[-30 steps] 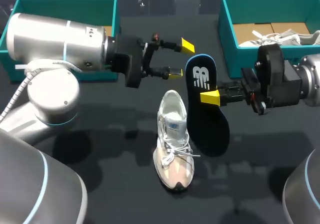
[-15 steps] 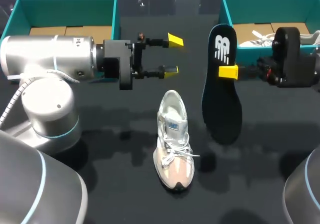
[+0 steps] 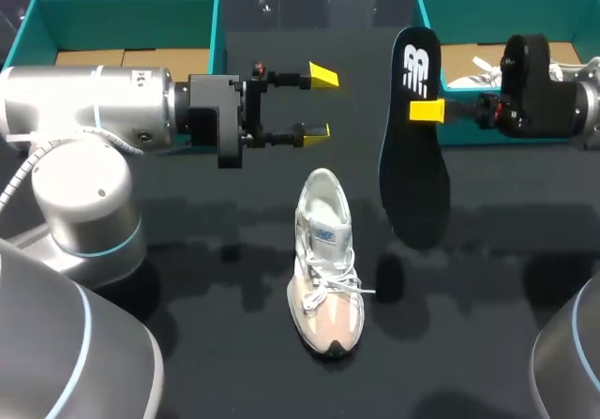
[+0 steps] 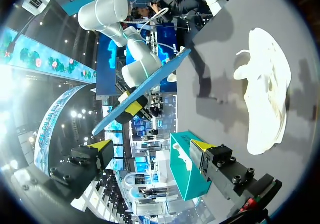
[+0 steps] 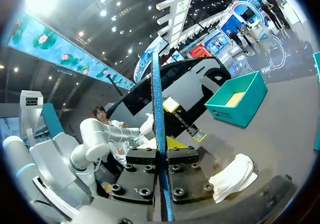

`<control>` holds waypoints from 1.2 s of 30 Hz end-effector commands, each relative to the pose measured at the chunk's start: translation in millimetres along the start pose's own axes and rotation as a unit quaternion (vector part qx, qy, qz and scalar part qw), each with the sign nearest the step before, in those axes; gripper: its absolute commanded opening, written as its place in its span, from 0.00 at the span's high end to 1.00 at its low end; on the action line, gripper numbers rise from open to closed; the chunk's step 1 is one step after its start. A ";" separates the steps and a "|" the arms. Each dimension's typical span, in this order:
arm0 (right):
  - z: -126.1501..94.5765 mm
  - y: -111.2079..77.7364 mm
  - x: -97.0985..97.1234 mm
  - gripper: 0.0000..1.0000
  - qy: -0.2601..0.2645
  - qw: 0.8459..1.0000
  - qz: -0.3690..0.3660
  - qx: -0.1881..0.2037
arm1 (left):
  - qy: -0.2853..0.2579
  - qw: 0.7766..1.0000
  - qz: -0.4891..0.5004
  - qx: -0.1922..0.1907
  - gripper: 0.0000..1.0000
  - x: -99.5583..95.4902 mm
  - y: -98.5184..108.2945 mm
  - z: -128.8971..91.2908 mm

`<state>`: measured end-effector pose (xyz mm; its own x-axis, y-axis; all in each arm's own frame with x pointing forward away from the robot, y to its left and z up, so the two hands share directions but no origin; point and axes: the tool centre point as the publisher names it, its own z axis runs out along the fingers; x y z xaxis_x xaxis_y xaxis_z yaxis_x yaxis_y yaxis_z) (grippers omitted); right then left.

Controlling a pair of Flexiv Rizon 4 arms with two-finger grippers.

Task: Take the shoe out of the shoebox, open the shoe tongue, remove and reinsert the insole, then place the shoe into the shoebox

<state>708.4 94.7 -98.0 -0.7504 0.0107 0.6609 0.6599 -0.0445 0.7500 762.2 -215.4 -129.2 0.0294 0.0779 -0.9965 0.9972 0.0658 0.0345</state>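
The dark, white-logoed insole point(image 3: 413, 175) hangs clamped in the right gripper point(image 3: 427, 112). The left gripper point(image 3: 319, 103) gapes empty, pale shoe point(image 3: 324, 260) at its 6 o'clock.

At 2 o'clock the teal cardboard shoebox point(image 3: 427, 63) runs off the edge. We see the pale grey laced shoe point(image 3: 483, 72) inside it only partly, behind the right gripper point(image 3: 427, 112). Its far finger hides behind the black foam insole point(image 3: 412, 185). At 10 o'clock our left arm point(image 3: 94, 100) covers the front of the second teal box point(image 3: 122, 5). Right wrist view: insole edge-on, faces unseen.
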 end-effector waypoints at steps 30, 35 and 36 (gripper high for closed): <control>10.6 18.4 -62.2 1.00 -0.034 0.966 0.255 -0.034 | -0.010 1.000 -0.005 0.028 0.00 -3.5 -4.1 21.7; 10.6 18.4 -62.2 1.00 -0.034 0.966 0.255 -0.034 | -0.010 1.000 -0.005 0.028 0.00 -3.5 -4.1 21.7; 10.6 18.4 -62.2 1.00 -0.034 0.966 0.255 -0.034 | -0.010 1.000 -0.005 0.028 0.00 -3.5 -4.1 21.7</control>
<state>766.5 102.7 -124.6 -0.3241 0.0349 0.9454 0.9365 -0.1294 0.3259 758.8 -237.1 -127.2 0.0185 0.0576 -0.9982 0.9997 0.0121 0.0192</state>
